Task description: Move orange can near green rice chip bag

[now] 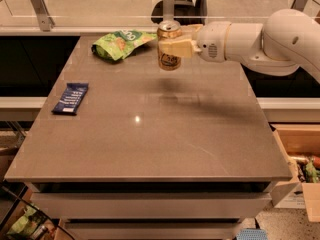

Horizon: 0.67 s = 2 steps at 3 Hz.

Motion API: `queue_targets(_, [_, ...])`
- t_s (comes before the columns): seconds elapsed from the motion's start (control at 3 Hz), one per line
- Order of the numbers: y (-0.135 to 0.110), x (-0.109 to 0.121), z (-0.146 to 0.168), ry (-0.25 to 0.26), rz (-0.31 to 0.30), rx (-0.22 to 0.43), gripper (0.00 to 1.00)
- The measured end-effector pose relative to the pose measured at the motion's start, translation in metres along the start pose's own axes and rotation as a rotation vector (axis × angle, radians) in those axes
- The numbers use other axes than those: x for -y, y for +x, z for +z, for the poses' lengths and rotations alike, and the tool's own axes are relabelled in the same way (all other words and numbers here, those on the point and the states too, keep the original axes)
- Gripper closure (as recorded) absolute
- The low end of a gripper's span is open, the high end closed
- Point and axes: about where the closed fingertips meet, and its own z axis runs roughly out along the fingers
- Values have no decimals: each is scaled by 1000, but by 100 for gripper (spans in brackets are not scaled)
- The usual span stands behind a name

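Observation:
The orange can [169, 60] is upright, gold-orange with dark lettering and a silver top, held above the far part of the grey table [150, 129]. My gripper [172, 47] comes in from the right on a white arm and is shut on the can's upper body. The green rice chip bag [120, 43] lies at the table's far edge, just left of the can, with a small gap between them.
A flat dark blue wrapped bar [71, 98] lies near the table's left edge. A glass barrier with metal posts [168, 1] runs behind the table. An open cardboard box [300, 159] with items stands on the floor at right.

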Motion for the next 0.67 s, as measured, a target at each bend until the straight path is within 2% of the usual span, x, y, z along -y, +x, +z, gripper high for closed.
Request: queue_targets(0.67, [-10,27,41,-62,5,-13,100])
